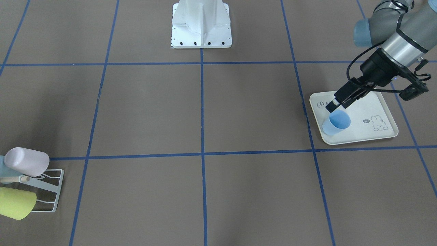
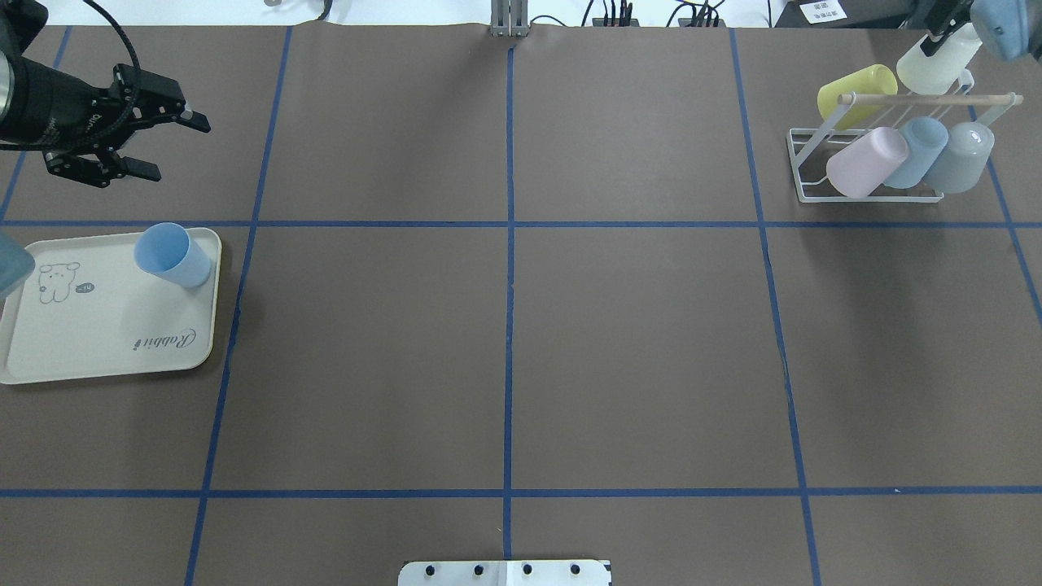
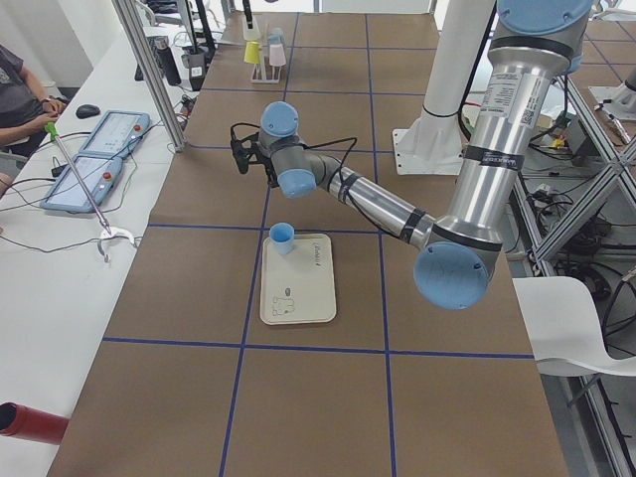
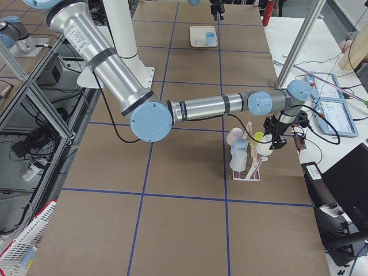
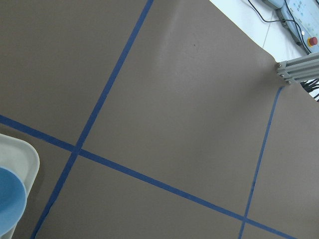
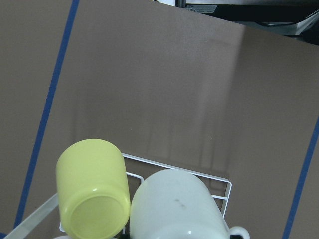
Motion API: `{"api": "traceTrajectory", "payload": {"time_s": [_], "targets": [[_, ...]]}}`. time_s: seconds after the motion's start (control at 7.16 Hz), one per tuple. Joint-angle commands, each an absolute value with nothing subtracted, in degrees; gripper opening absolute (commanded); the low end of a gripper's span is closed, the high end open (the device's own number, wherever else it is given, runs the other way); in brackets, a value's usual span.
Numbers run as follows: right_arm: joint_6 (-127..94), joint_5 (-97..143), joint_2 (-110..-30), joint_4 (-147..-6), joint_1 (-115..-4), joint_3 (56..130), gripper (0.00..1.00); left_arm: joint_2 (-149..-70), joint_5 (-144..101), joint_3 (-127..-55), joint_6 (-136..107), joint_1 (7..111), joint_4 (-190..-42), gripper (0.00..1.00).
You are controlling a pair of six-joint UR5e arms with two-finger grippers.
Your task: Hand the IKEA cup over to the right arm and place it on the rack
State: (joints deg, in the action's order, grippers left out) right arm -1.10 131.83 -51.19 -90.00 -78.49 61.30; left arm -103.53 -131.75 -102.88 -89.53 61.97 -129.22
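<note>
A light blue cup (image 2: 171,254) stands on the far corner of the cream rabbit tray (image 2: 98,325); it also shows in the front view (image 1: 336,123) and at the edge of the left wrist view (image 5: 7,199). My left gripper (image 2: 175,146) is open and empty, hovering just beyond the cup (image 1: 336,104). The white wire rack (image 2: 814,163) with its wooden rod (image 2: 928,98) holds yellow, pink, blue and grey cups. My right gripper (image 2: 940,28) is at the rack's far side, shut on a white cup (image 2: 932,69) that sits beside the yellow cup (image 6: 94,189).
The robot's white base plate (image 1: 201,30) sits at the middle of the near edge. Blue tape lines divide the brown table (image 2: 505,342). An operator, tablets and cables are along the far side (image 3: 99,139).
</note>
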Motion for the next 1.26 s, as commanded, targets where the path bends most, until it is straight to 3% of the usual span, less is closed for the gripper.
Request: {"api": "traceTrajectory", "payload": {"time_s": [0.0,0.28,0.42,0.56,0.84,0.98,1.12], "targets": [[-0.97,131.75,-51.85,-89.91,-77.52,61.26,0.12,-103.54,-131.84,-102.92,-89.65,61.96,-129.2,1.0],[-0.97,131.57,-52.03,-89.91,-76.91,61.17,0.15,-103.54,-131.84,-102.92,-89.74,61.96,-129.2,1.0],[-1.05,131.57,-51.94,-89.91,-76.82,61.0,0.27,-103.54,-131.84,-102.92,-89.74,61.96,-129.29,1.0],[-1.14,131.57,-51.94,-89.83,-76.56,61.0,0.55,-103.45,-131.84,-102.92,-89.74,61.96,-129.29,1.0],[-1.23,131.57,-51.94,-89.74,-75.85,60.12,0.87,-103.45,-131.84,-102.66,-89.47,62.05,-129.2,1.0],[-1.4,131.66,-51.94,-89.74,-75.94,60.12,0.99,-102.75,-131.66,-102.4,-89.04,62.05,-129.29,1.0],[-1.41,131.66,-51.68,-89.74,-75.94,60.2,0.99,-101.44,-131.31,-102.39,-85.81,62.14,-129.2,1.0]]}}
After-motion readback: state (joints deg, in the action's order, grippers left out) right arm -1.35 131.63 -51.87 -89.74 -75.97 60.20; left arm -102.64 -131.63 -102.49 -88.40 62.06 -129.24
